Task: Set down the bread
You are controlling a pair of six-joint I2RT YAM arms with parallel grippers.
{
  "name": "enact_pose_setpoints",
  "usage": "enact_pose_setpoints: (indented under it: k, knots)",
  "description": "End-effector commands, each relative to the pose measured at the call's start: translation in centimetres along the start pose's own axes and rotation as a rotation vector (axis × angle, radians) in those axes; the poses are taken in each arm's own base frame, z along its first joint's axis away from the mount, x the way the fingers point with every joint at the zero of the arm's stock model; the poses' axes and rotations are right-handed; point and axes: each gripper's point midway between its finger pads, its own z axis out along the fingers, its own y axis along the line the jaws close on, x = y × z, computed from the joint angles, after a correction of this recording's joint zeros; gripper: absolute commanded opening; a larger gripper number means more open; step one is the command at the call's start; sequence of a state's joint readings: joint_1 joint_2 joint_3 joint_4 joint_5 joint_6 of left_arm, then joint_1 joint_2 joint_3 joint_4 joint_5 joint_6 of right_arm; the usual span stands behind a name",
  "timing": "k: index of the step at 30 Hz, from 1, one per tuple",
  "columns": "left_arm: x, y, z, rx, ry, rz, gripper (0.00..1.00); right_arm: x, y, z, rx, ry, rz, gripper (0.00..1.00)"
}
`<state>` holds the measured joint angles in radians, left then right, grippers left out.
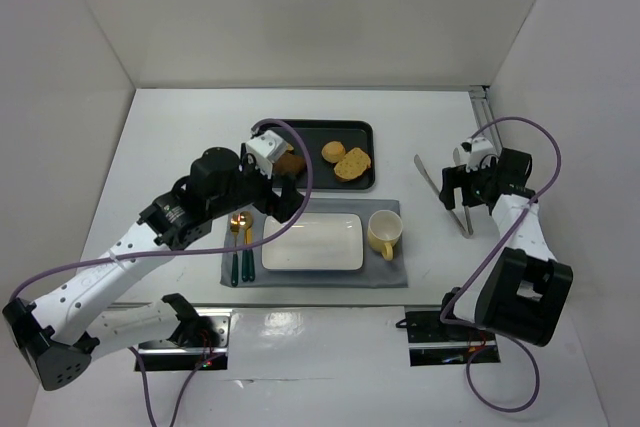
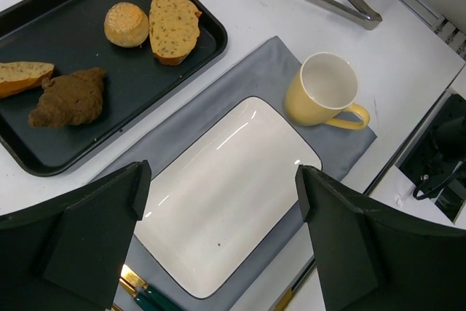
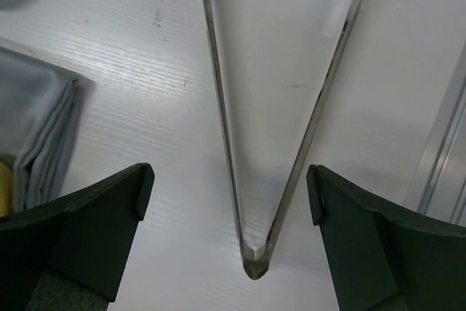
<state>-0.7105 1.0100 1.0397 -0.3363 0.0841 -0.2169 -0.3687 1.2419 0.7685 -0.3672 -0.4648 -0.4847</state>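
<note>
The bread [image 2: 175, 27], a flat golden-brown slice with a darker crust, lies on the black tray [image 2: 73, 5] beside a small round bun [image 2: 126, 24]. From above, the bread [image 1: 352, 163] sits at the tray's right end. My left gripper [image 1: 278, 205] hovers over the near edge of the tray and the white plate [image 1: 312, 242]. Its wrist view shows the left gripper [image 2: 222, 180] open, with the plate [image 2: 226, 172] between its fingers in the picture. My right gripper [image 1: 460, 192] is open and straddles the hinge end of metal tongs [image 3: 217, 71] lying on the table.
A dark brown chunk [image 2: 69, 98] and another slice [image 2: 22, 78] lie at the tray's left end. A yellow mug [image 1: 384, 233] stands on the grey mat [image 1: 385, 277] right of the plate. Cutlery [image 1: 240, 247] lies left of the plate. A metal rail [image 1: 480, 107] runs along the right wall.
</note>
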Motion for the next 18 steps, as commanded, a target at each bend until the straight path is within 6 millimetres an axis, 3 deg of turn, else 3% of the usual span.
enact_pose_setpoints:
  k: [1, 18]
  knots:
    - [-1.2, -0.9, -0.2, 0.042, -0.042, -0.016, 1.00, -0.5, -1.5, 0.2, 0.055, 0.000, -0.091, 1.00]
    - [-1.7, -0.9, -0.8, 0.033, -0.064, -0.013, 1.00, 1.9, -3.3, 4.6, 0.036, 0.058, -0.121, 1.00]
